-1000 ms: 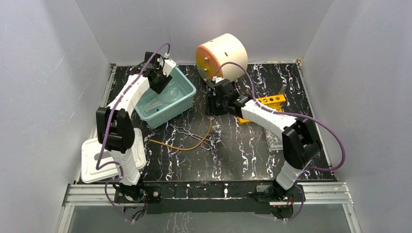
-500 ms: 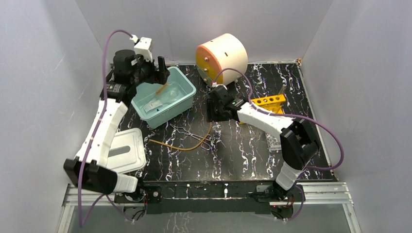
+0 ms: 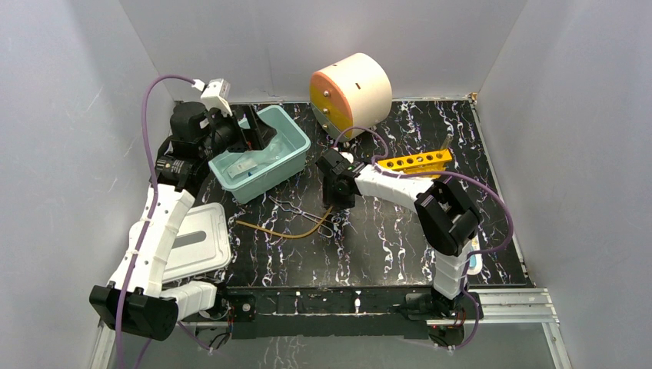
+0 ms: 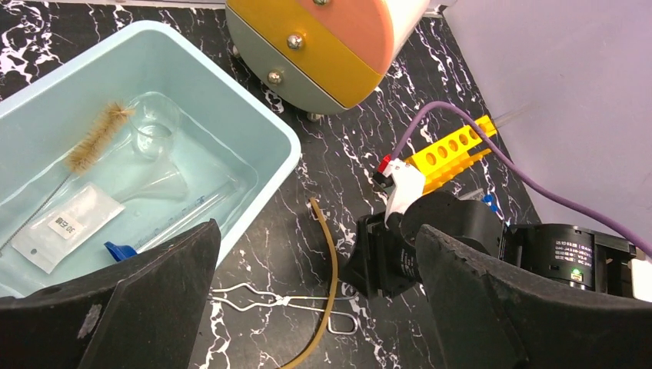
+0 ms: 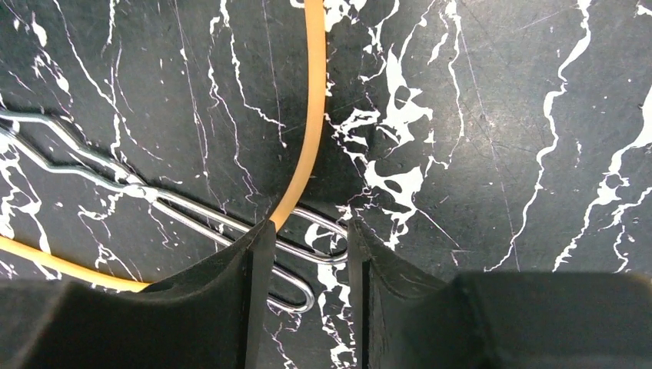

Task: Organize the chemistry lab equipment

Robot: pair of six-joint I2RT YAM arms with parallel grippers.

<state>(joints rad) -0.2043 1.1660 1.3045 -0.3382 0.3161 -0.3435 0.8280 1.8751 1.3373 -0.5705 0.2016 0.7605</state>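
The teal bin holds the brown brush, the clear glass funnel, the white packet and a blue-capped tube. My left gripper hangs wide open and empty above the bin. The metal forceps lie on the black table with an amber rubber tube across them. My right gripper points down, open, its fingers either side of the forceps' handle loops; the left finger covers the amber tube. The yellow holed rack stands behind the right arm.
A big orange-and-cream drum stands at the back, just right of the bin. The bin's white lid lies at the left front by the left arm. Grey walls close in the table on three sides.
The left gripper opened, left the brush in the bin and drew back up to the left. The right gripper came from beside the rack down onto the forceps' handles.
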